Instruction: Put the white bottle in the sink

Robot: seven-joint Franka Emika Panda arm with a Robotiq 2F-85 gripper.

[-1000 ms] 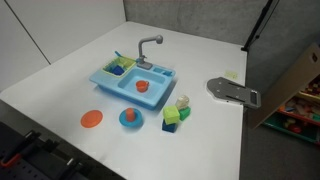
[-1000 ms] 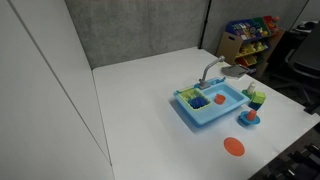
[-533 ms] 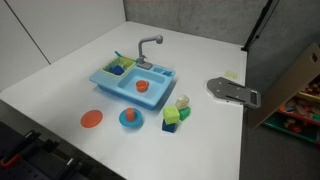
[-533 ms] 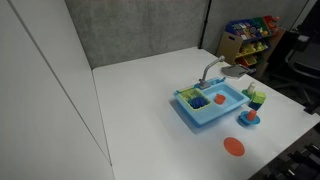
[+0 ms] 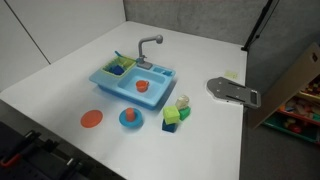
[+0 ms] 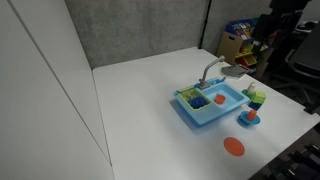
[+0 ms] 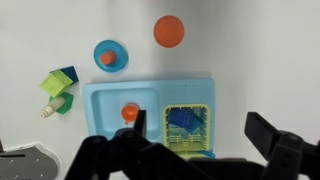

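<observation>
White tabletop [image 7: 260, 60] below; my gripper [image 7: 196, 125] hangs high, jaws wide apart, empty; white bottle [image 7: 55, 107] sits at frame left by the green cube [image 7: 54, 84], outside the sink [image 7: 105, 100].

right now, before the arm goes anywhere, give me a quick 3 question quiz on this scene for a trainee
1. True or false: the white bottle already lies inside the sink.
2. Multiple choice: what sits in the sink basin that has no green rack? A) a small orange-red item B) a green cube C) nothing
3. Fill in: in the wrist view the fingers stand ___, with nothing between them.

Key: 1 false, it stands on a green block. 2 A. 3 open.
</observation>
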